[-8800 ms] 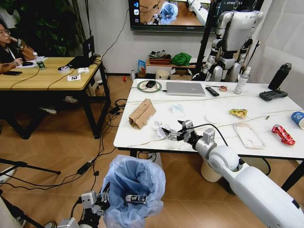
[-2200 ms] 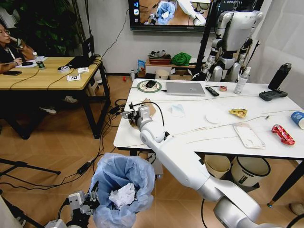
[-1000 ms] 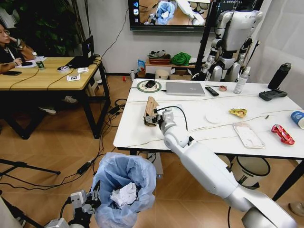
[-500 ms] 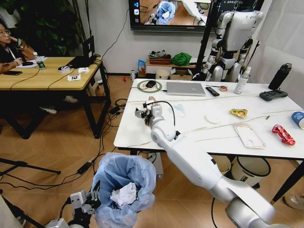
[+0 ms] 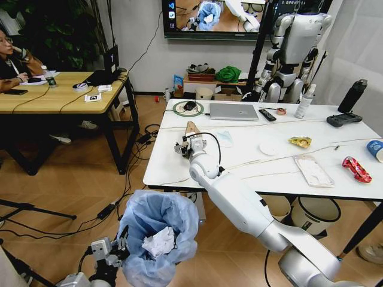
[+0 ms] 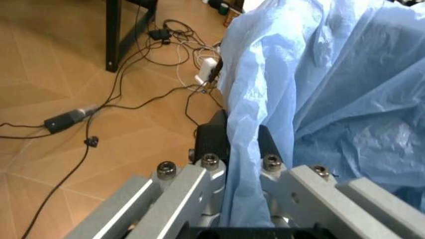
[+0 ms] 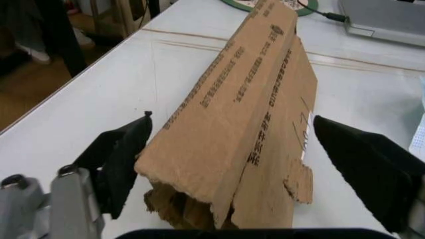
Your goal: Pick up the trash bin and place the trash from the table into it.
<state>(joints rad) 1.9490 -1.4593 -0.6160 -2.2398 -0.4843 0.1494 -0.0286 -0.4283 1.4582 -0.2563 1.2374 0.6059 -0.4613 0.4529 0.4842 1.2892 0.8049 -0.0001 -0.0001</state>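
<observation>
The trash bin (image 5: 163, 222), lined with a puffy blue bag, hangs low in front of the table (image 5: 167, 170); crumpled white paper (image 5: 158, 242) lies inside it. My left gripper (image 5: 116, 254) is shut on its bag-covered rim (image 6: 246, 164). My right gripper (image 5: 184, 146) reaches over the table's left part, open, with its fingers (image 7: 123, 154) on either side of the torn brown cardboard (image 7: 252, 99) (image 5: 191, 128). More trash lies to the right: a yellow wrapper (image 5: 300, 142), a clear plastic pack (image 5: 313, 170), a red wrapper (image 5: 356, 169) and a blue-white cup (image 5: 376, 149).
A silver laptop (image 5: 233, 112), a black remote (image 5: 267, 115), a controller (image 5: 343, 119) and a dark bottle (image 5: 353, 95) sit at the table's back. Left of the table stands a wooden desk (image 5: 60, 92), with cables (image 5: 114, 206) across the floor. A cream bin (image 5: 272, 206) stands under the table.
The crumpled white paper went from the table into the bin. My right arm swung left to the cardboard, which now stands on edge between its fingers. The bin shifted slightly left.
</observation>
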